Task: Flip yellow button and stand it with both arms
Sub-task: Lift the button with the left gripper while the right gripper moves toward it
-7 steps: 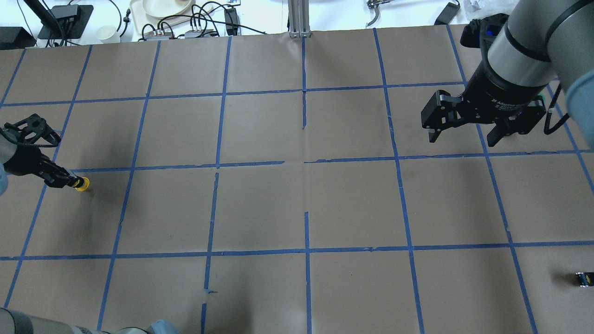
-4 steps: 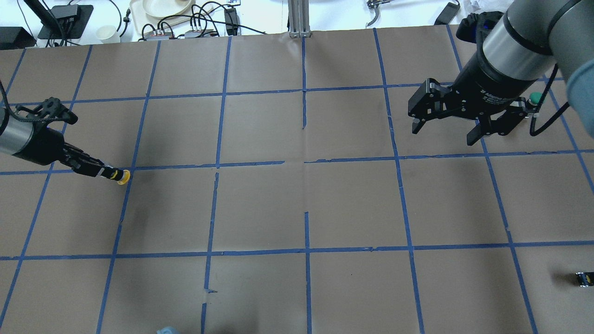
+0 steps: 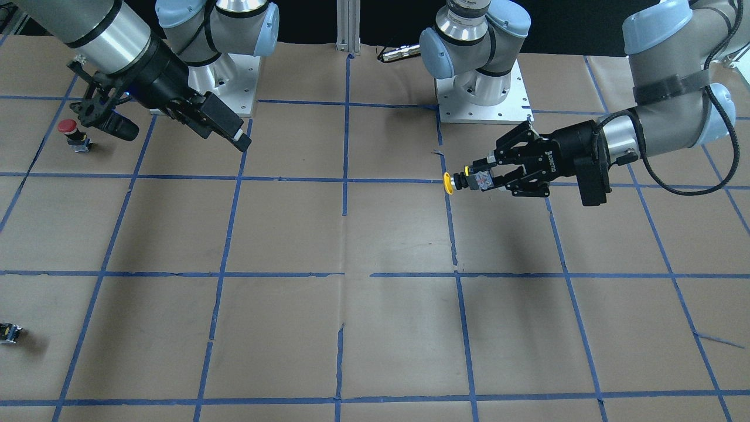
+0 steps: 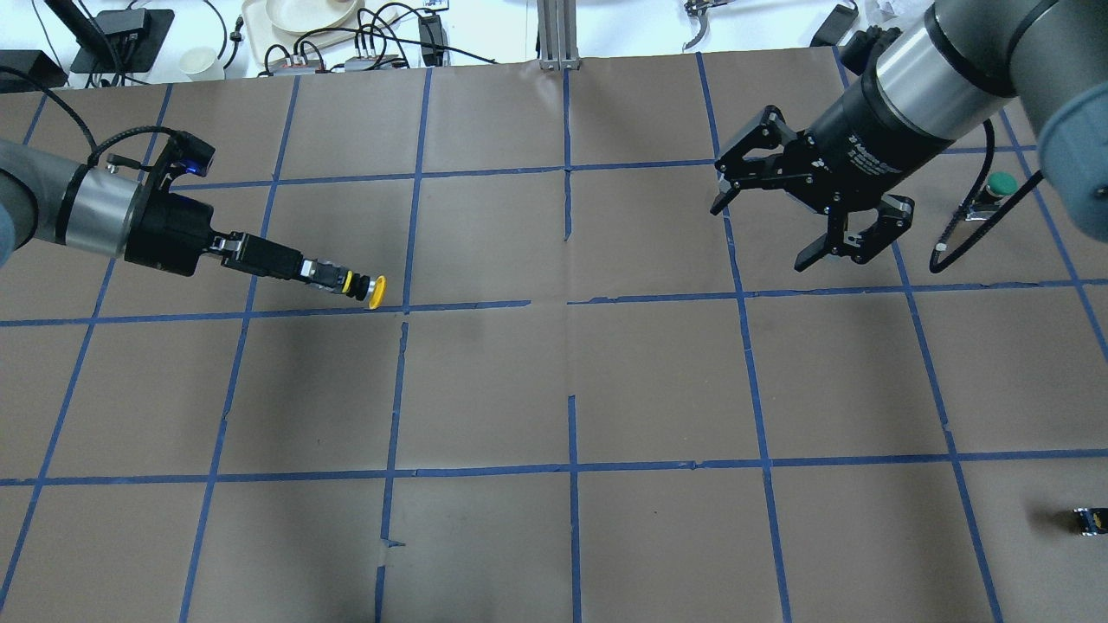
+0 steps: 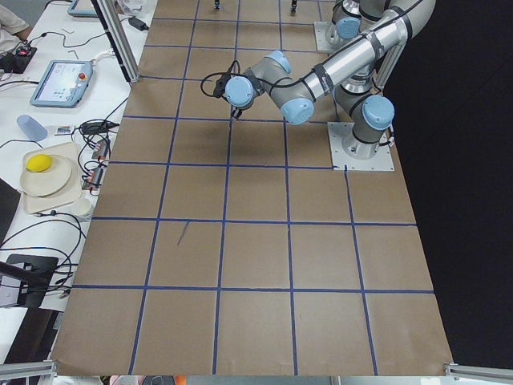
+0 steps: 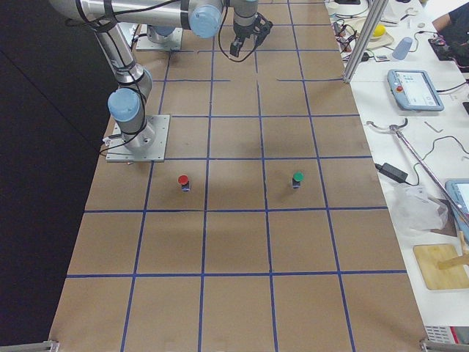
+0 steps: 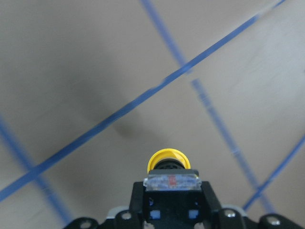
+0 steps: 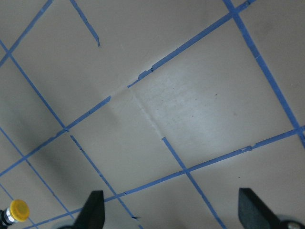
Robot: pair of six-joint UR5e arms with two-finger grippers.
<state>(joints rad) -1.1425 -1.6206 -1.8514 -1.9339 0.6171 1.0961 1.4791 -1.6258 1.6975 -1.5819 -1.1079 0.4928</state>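
Observation:
The yellow button [image 4: 373, 291] is held level in the air, its yellow cap pointing toward the table's middle. My left gripper [image 4: 327, 275] is shut on its black-and-grey body. The button also shows in the front-facing view [image 3: 448, 183], in the left wrist view [image 7: 166, 161] and small in the right wrist view [image 8: 19, 210]. My right gripper [image 4: 762, 234] is open and empty above the far right of the table, well apart from the button. Its fingers [image 8: 94, 210] frame bare paper.
A green-capped button [image 4: 1000, 184] stands at the far right behind the right gripper. A red-capped button [image 3: 68, 126] stands near the right arm. The red-capped button's dark body shows at the near right edge. Brown paper with blue tape lines covers the table [image 4: 571, 389].
My left gripper has carried the yellow button from the far left edge rightward and lifted it level. My right gripper has moved left and turned, still open.

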